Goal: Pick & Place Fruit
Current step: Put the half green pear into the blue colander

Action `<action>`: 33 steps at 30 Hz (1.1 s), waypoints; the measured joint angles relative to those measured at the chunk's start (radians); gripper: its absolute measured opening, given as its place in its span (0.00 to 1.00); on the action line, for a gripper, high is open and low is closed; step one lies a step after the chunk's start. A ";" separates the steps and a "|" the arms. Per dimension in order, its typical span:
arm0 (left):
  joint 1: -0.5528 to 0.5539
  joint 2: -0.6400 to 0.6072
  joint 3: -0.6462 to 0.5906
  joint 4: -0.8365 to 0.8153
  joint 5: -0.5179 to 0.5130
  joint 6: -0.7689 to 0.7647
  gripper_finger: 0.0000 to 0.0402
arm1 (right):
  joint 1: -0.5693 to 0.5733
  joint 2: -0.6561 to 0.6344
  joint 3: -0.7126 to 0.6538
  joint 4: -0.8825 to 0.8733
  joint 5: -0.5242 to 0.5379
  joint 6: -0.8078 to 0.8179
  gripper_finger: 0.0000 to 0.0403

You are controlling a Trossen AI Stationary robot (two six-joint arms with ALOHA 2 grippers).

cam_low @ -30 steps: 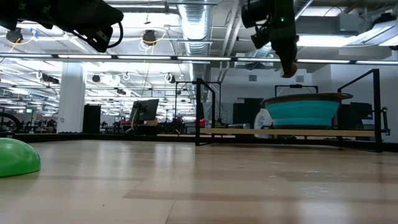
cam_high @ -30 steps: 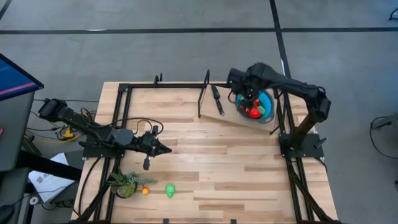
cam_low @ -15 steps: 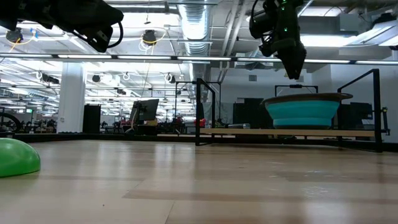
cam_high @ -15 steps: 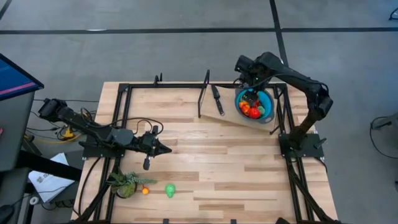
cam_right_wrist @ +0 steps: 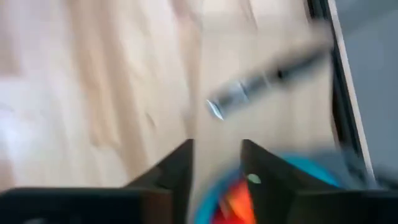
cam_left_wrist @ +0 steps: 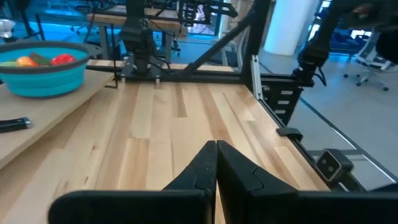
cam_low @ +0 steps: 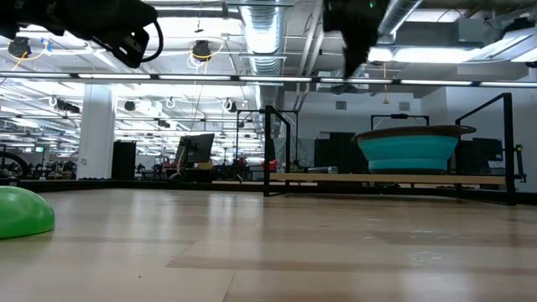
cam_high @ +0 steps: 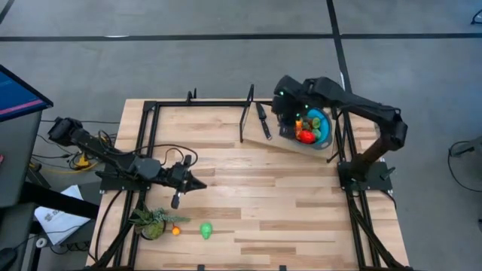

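Observation:
The blue bowl (cam_high: 325, 128) stands on a pale board at the table's far right and holds several red, orange and green fruits (cam_high: 305, 135). My right gripper (cam_high: 289, 119) hangs high over the bowl's left rim, pointing steeply down. In the right wrist view it (cam_right_wrist: 217, 162) is open, with nothing between its fingers. A green fruit (cam_high: 205, 229) and a small orange fruit (cam_high: 176, 231) lie on the table near the front left. My left gripper (cam_high: 202, 183) waits shut and level above the table's left half, touching nothing.
A black-handled knife (cam_high: 263, 120) lies on the board (cam_high: 282, 144) just left of the bowl. A spiky green plant (cam_high: 153, 221) sits beside the orange fruit. A black frame runs along the table's far, left and right edges. Bare wood lies across the middle.
A second ago my right gripper held a small brownish fruit at its fingertips above the bowl. It has let go, and the fruit is gone from the fingertips. The gripper has since risen and swung toward the table's left, off the bowl's middle.

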 joint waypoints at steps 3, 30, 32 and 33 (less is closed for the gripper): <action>-0.018 0.000 0.000 -0.019 -0.002 -0.001 0.00 | 0.085 -0.032 0.000 0.116 -0.054 -0.017 0.16; -0.209 0.215 0.000 -0.066 -0.085 -0.237 0.00 | 0.586 0.272 0.000 0.521 -0.065 0.079 0.00; -0.232 0.247 0.000 -0.064 -0.084 -0.274 0.00 | 0.591 0.299 -0.001 0.538 -0.065 0.088 0.00; -0.242 0.264 0.000 -0.065 -0.084 -0.290 0.00 | 0.593 0.312 0.000 0.561 -0.065 0.088 0.00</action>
